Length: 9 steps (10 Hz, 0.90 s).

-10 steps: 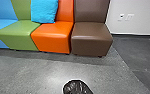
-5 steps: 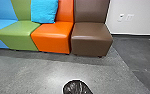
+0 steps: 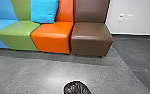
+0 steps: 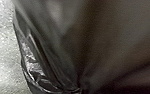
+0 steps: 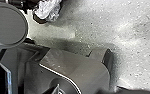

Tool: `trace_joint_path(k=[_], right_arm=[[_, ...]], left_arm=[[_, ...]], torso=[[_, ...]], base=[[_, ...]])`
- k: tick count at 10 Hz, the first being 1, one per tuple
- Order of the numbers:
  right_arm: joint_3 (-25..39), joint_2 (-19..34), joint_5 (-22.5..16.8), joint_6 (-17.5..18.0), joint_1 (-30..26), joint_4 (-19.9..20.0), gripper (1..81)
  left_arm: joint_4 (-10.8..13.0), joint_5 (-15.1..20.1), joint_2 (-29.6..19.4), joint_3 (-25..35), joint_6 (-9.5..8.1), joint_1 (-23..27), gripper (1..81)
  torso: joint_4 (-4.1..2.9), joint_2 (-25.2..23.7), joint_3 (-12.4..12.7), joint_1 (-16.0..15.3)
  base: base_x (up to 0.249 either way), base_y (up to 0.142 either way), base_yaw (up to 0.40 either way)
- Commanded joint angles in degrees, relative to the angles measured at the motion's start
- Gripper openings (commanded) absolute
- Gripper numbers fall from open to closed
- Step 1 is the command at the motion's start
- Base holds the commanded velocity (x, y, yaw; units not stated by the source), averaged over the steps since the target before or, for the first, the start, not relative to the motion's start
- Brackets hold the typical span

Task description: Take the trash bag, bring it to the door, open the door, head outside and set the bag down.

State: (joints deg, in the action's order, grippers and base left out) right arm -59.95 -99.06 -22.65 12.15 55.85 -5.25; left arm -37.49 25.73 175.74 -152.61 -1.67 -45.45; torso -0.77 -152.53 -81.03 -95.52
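- A black trash bag (image 3: 77, 88) rises at the bottom edge of the head view, close to the center line, over gray floor (image 3: 41, 68) and on the robot's side of the orange seat (image 3: 52, 32) and the brown seat (image 3: 92, 37).
- The trash bag looms large and close in the left wrist view, its glossy folds drawing together toward a tight gather (image 4: 74, 89); the left arm is, by that evidence, the nearer one.
- The right wrist view takes in speckled floor and part of the robot's own gray body, making the right arm the less likely choice.
- Whether either pincer is wide, narrow or holding plastic cannot be told.
- The long axis of the trash bag is also unclear, its lower part cut off in the head view; whether it rests on the floor or hangs is uncertain.
- The coming move appears to turn on the left pincer lining up with that gather, where loose film could slip or tear.
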Motion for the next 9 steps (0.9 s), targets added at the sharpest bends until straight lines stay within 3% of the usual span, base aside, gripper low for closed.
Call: trace_joint_path(k=[1,2,3,6,9], right_arm=[[2.0,3.6,-3.9,0.3,-2.9,1.1,81.1],[2.0,3.6,-3.8,0.3,-3.0,1.1,81.1],[1.8,3.4,-3.8,0.3,-2.9,1.1,81.1],[1.6,3.0,-3.8,0.3,-2.7,1.1,81.1],[0.7,2.2,-3.6,0.3,-1.4,1.1,81.1]], left_arm=[[1.5,2.0,-0.7,-0.9,-0.97,3.4,1.0],[1.3,2.0,-1.1,-0.9,-0.97,3.0,1.0],[1.1,2.1,-1.7,-0.5,-0.88,2.7,1.0],[1.5,2.6,-2.0,-0.1,-0.44,2.5,1.0],[1.5,2.7,-2.1,-0.1,-0.35,2.5,1.0]], torso=[[0.0,0.0,0.0,0.0],[0.0,0.0,0.0,0.0],[0.0,5.7,0.0,3.7],[0.0,7.6,0.0,4.8],[0.0,13.8,-0.1,8.7]], base=[[0.0,0.0,0.0],[0.0,0.0,0.0],[0.0,0.0,0.0],[0.0,0.0,0.0],[0.0,0.0,0.0]])
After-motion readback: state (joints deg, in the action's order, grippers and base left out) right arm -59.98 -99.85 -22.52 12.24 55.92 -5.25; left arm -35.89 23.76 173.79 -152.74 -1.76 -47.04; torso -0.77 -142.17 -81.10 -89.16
